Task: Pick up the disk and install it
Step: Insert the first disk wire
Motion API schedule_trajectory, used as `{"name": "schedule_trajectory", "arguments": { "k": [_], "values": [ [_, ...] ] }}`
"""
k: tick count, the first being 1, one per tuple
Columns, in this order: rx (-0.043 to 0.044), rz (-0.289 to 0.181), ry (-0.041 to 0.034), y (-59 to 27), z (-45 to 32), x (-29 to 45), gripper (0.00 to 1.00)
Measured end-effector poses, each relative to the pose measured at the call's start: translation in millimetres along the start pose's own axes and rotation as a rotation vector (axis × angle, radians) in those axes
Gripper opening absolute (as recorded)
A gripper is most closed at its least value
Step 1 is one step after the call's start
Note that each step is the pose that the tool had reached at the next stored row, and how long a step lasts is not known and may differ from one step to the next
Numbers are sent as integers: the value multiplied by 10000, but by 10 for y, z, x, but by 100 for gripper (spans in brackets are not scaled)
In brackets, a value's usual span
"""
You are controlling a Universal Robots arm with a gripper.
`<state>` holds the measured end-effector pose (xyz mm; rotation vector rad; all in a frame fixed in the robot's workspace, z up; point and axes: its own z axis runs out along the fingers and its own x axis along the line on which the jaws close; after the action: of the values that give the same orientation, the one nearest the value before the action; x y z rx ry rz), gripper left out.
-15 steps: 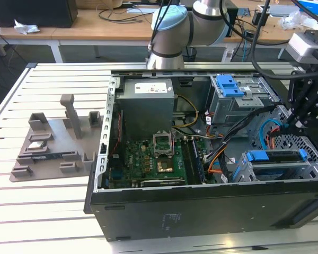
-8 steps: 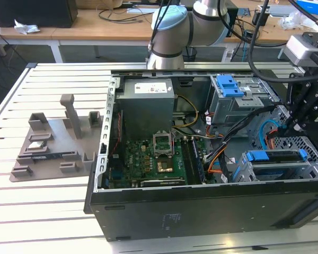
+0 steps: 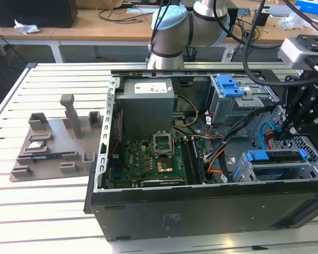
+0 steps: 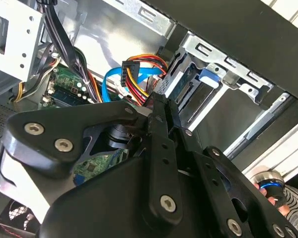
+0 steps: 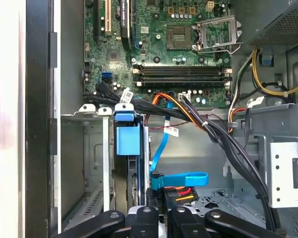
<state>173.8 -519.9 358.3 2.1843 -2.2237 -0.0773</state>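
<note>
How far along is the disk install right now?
Done: the disk, blue rails showing, already sits in the lower drive cage of the open computer case. In hand: the hand is at the cable plugs beside the disk's cage; whether it grips a plug is unclear. Left: I cannot tell if the disk is fully seated, and a blue cable beside the cage is not visibly joined to it.
</note>
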Motion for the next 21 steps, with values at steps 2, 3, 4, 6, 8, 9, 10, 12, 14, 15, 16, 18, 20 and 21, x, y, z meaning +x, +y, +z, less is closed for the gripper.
{"name": "schedule_trajectory", "arguments": {
  "k": [2,3,4,6,8,9,10,12,14,15,16,18,20,21],
  "values": [
    [0,0,-1,10,2,8,17],
    [1,0,-1,16,3,15,17],
    [0,0,0,23,4,20,17],
    [0,0,0,32,6,28,17],
    [0,0,0,46,8,39,17],
    [0,0,0,49,9,41,17],
    [0,0,0,53,10,45,17],
    [0,-1,0,69,24,92,17],
    [-1,-3,0,21,42,113,17],
    [-11,-6,1,-42,50,112,17],
    [-29,-9,3,-75,76,114,17],
    [-60,-8,3,-118,115,128,17],
    [-60,-6,3,-127,119,165,17],
    [-60,-8,4,-129,120,177,17]
  ]
}}
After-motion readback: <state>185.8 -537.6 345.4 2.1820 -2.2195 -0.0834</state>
